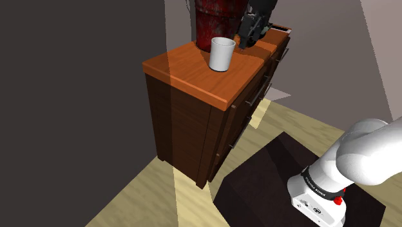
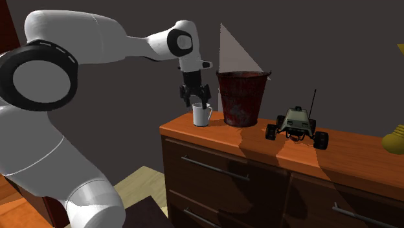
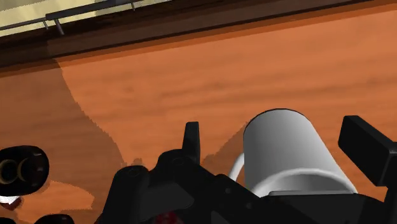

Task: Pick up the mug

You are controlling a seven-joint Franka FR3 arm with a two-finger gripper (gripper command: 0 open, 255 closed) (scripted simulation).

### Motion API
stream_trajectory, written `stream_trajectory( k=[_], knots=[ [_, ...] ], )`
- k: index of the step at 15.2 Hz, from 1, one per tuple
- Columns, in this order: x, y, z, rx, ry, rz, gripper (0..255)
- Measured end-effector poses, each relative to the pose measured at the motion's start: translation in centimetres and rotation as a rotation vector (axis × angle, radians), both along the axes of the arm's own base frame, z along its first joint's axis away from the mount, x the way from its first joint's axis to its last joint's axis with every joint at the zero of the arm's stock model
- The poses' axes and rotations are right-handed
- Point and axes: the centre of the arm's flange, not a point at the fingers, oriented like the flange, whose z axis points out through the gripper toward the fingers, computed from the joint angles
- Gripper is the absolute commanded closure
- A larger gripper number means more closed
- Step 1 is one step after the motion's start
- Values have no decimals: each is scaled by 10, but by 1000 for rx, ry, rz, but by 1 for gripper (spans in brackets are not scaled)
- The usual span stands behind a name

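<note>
Overhead, claw (image 2: 196, 102) open, not yet around white mug (image 2: 201, 116)

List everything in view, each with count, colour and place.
mug: one, white, upright on the dresser top next to the bucket
bucket: one, rusty dark red, on the dresser top
toy car: one, grey-green with black wheels, on the dresser top, to the second exterior view's right of the bucket
yellow object: one, cut off at the second exterior view's right edge; cannot tell what it is
dresser: one, orange-brown top, dark brown drawer fronts
stand: one, dark, on the floor
arm: one, white, reaching over the dresser
gripper: one, black, open, not yet around the mug
</note>
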Motion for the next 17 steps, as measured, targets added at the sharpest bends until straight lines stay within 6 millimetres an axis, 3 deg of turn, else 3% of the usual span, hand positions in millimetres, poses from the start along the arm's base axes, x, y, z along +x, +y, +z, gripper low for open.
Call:
stream_trajectory(
  k=[7, 15, 16, 17],
  knots=[
    [58, 73, -1, 9, 47, 56, 0],
    [67, 82, -37, 11, 53, 62, 0],
    [67, 82, -39, 11, 53, 62, 255],
    [67, 82, -41, 11, 53, 62, 255]
  ],
)
